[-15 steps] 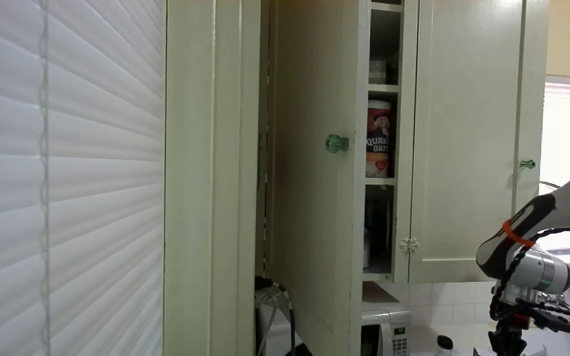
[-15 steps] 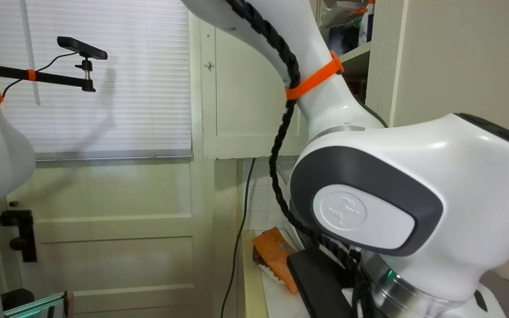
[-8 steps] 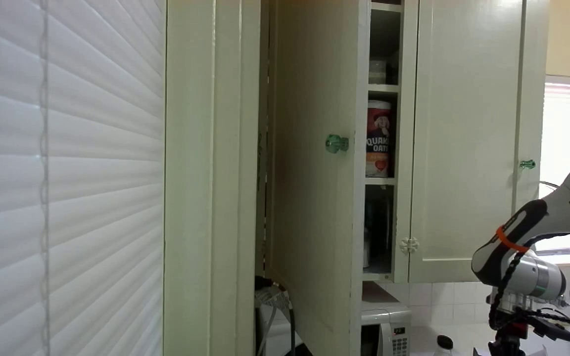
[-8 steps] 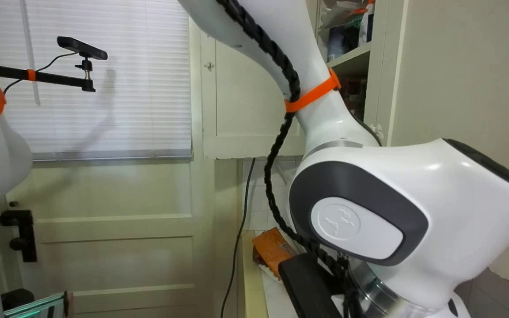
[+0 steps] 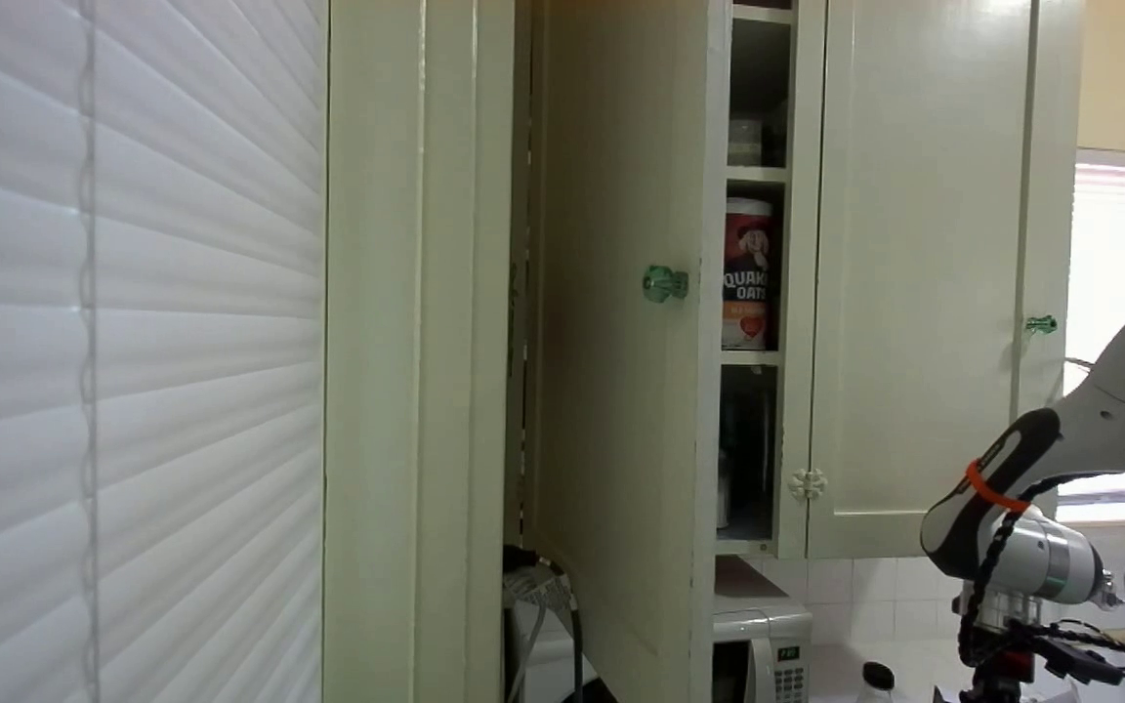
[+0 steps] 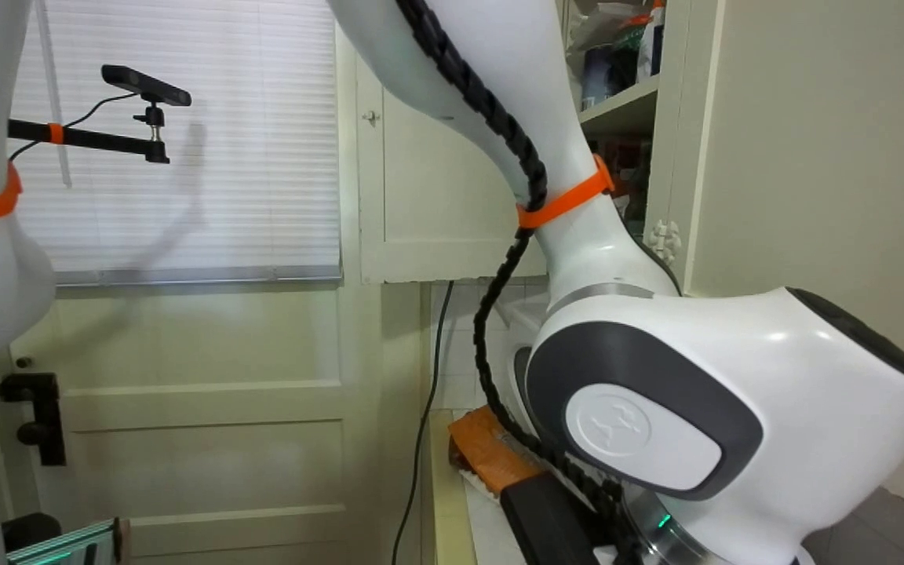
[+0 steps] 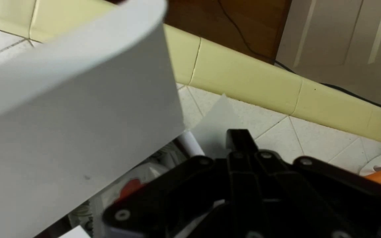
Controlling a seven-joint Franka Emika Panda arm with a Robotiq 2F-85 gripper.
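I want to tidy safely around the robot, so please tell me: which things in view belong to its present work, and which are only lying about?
Likely in the work, being nearest the gripper:
white panel
clear packaging by the panel's edge

Apparently just about:
orange packet
oats canister on its shelf
microwave

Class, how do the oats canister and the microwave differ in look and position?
Colour: the oats canister is multicoloured, the microwave plain whitish.
Shape: the canister looks rounded, the microwave boxy.
Position: the canister stands on a cabinet shelf, the microwave below the cabinet.
Shared: the open cabinet door partly hides both.
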